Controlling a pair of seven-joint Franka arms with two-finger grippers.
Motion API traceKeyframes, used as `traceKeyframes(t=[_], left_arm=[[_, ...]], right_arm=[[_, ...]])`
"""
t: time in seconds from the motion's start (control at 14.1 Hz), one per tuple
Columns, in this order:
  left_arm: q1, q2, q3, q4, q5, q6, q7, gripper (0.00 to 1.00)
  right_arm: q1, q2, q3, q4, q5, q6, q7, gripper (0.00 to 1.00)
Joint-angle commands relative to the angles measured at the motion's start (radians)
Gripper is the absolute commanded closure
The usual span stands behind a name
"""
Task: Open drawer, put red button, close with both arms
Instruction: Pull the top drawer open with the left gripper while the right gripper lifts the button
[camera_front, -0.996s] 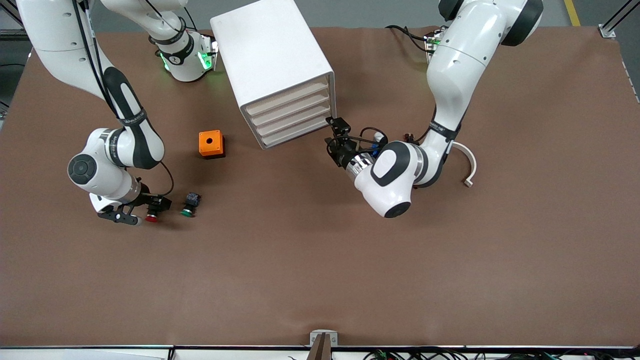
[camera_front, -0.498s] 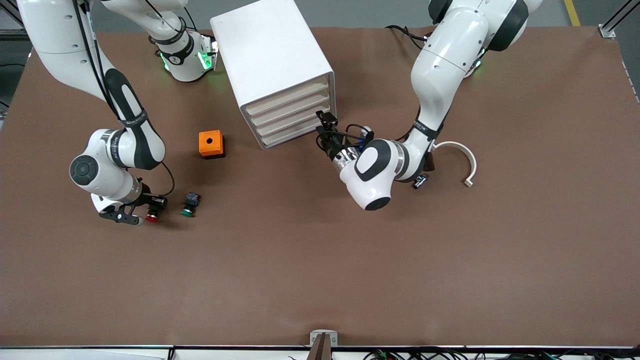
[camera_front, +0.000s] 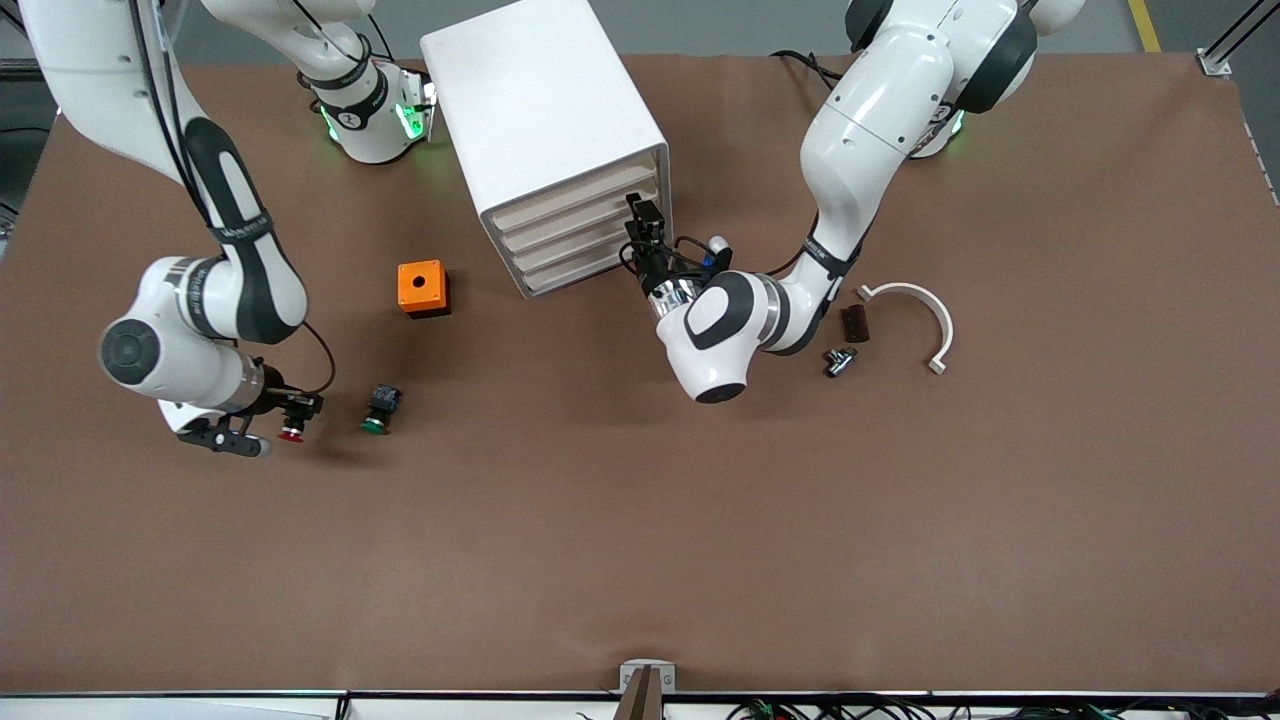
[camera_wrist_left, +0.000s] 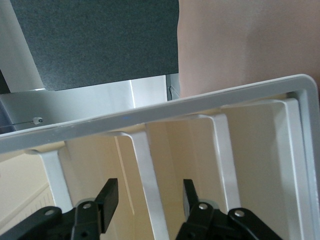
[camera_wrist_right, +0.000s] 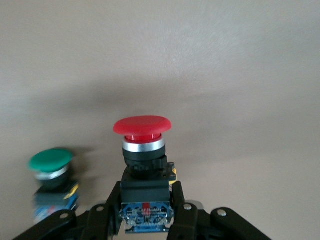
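Note:
My right gripper (camera_front: 290, 418) is shut on the red button (camera_front: 291, 433) and holds it low over the table, near the right arm's end. In the right wrist view the button's red cap (camera_wrist_right: 142, 126) points away from the gripper (camera_wrist_right: 145, 205), whose fingers clamp the black-and-blue body. My left gripper (camera_front: 643, 215) is at the front of the white drawer cabinet (camera_front: 540, 110), at the upper drawers (camera_front: 575, 215). In the left wrist view it (camera_wrist_left: 148, 197) is open, with a white drawer handle (camera_wrist_left: 145, 165) between its fingers. The drawers look shut.
A green-capped button (camera_front: 378, 411) lies beside the red one, also in the right wrist view (camera_wrist_right: 50, 165). An orange box (camera_front: 421, 287) sits near the cabinet. A white curved piece (camera_front: 940, 320), a dark brown block (camera_front: 854, 322) and a small metal part (camera_front: 838, 360) lie beside the left arm.
The left gripper has moved up to the cabinet's drawer front. The right gripper has moved up a little, lifting the red button.

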Motion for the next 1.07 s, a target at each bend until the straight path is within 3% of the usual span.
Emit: traceKeyframes(t=[0.0, 0.5, 1.0], left_arm=[[-0.014, 0.0, 0.002, -0.003, -0.017, -0.015, -0.016, 0.44], [-0.046, 0.014, 0.004, -0.002, -0.008, 0.017, -0.01, 0.68], [-0.057, 0.02, 0.007, 0.0, -0.009, 0.039, -0.01, 0.89]], right_arm=[[-0.016, -0.145, 0.002, 0.028, 0.014, -0.165, -0.008, 1.0], [-0.054, -0.365, 0.0, 0.055, 0.014, -0.469, 0.003, 1.0], [-0.058, -0.362, 0.01, 0.102, 0.014, -0.515, 0.05, 1.0]])
